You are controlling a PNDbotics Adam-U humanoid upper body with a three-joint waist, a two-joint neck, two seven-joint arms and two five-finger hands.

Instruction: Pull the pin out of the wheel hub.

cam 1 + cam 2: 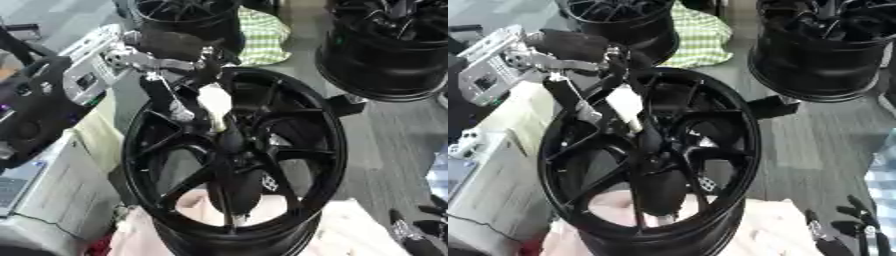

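A black spoked wheel hub point(234, 160) stands tilted in the middle, on a pale pink cloth. A pin with a cream-white handle point(215, 104) rises from the hub's centre point(229, 142), its dark lower part running down into the centre bore. My left hand point(175, 55) reaches in from the upper left. Its fingers point(164, 97) are at the top of the cream handle, and its thumb stands apart to the left. My right hand point(852, 231) rests open in the lower right corner, fingers up, away from the wheel.
Two more black wheels stand behind, one at the top centre point(185, 17) and one at the top right point(389, 50). A green checked cloth point(262, 35) lies between them. A pale box point(70, 185) and black equipment point(35, 110) crowd the left side.
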